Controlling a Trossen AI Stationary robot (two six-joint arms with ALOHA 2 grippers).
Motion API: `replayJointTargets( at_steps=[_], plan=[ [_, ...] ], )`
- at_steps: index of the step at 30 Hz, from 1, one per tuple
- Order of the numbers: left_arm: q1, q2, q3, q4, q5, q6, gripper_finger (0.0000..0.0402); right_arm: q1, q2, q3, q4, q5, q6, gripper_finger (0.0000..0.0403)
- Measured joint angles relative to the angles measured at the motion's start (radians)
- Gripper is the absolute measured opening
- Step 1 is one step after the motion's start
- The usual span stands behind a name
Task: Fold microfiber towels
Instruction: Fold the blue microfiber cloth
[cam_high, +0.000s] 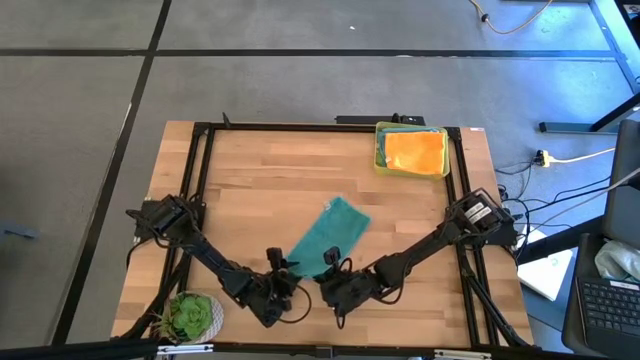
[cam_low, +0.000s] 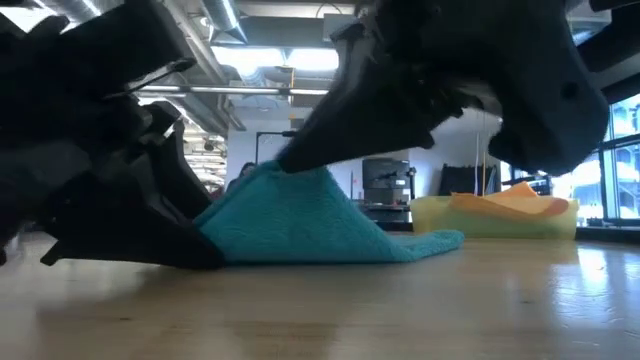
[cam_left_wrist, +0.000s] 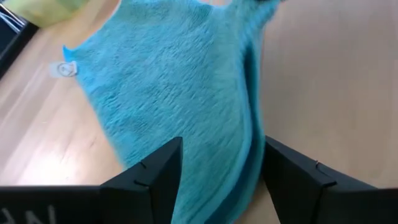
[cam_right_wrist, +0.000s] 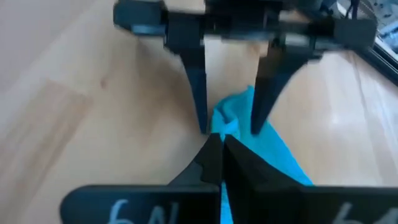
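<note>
A teal towel (cam_high: 332, 238) lies slantwise in the middle of the table, its small white tag (cam_left_wrist: 64, 70) at one far corner. Its near end is raised into a peak (cam_low: 290, 175), while the far part lies flat on the wood. My right gripper (cam_right_wrist: 222, 149) is shut on that raised near end. My left gripper (cam_left_wrist: 221, 180) is open and low at the table, one finger on either side of the towel's near end; I cannot tell whether it touches the towel. An orange towel (cam_high: 415, 152) lies in the yellow tray (cam_high: 380, 150). My right gripper pinches the teal towel's near end (cam_right_wrist: 235, 124) between its two shut fingers, coming from the table's near right side and slanting down. One layer or several, I cannot tell. The held end is lifted off the table and the towel slopes down from it to its far part (cam_low: 420, 245).
The yellow tray (cam_low: 440, 215) with the orange towel (cam_low: 510, 200) stands at the far right corner. A small green plant (cam_high: 190, 315) sits at the near left corner. A black frame (cam_high: 205, 180) runs along the table's sides. There is bare wood to the left of the towel.
</note>
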Motion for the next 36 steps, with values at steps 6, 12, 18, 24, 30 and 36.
replayJointTargets(
  at_steps=[6,12,18,24,30,36],
  plan=[
    [-0.032,-0.002,-0.002,-0.022,-0.044,-0.014,0.0175,0.010,-0.065,0.000,-0.180,0.040,0.091,0.0006],
    [-0.035,-0.001,-0.004,0.043,-0.081,-0.051,0.0064,0.040,-0.102,0.000,-0.229,0.045,0.137,0.0007],
    [-0.017,-0.001,0.040,0.043,-0.030,0.022,0.0005,0.051,-0.108,0.000,-0.356,0.048,0.218,0.0008],
    [0.005,-0.001,0.145,-0.054,-0.021,0.138,0.0001,0.074,-0.128,0.000,-0.550,0.052,0.341,0.0009],
    [0.055,-0.001,0.304,-0.298,0.082,0.179,0.0000,0.125,-0.207,0.000,-0.674,0.088,0.444,0.0007],
    [0.070,-0.002,0.477,-0.446,0.227,0.236,0.0000,0.209,-0.298,0.000,-0.689,0.051,0.480,0.0009]
  ],
)
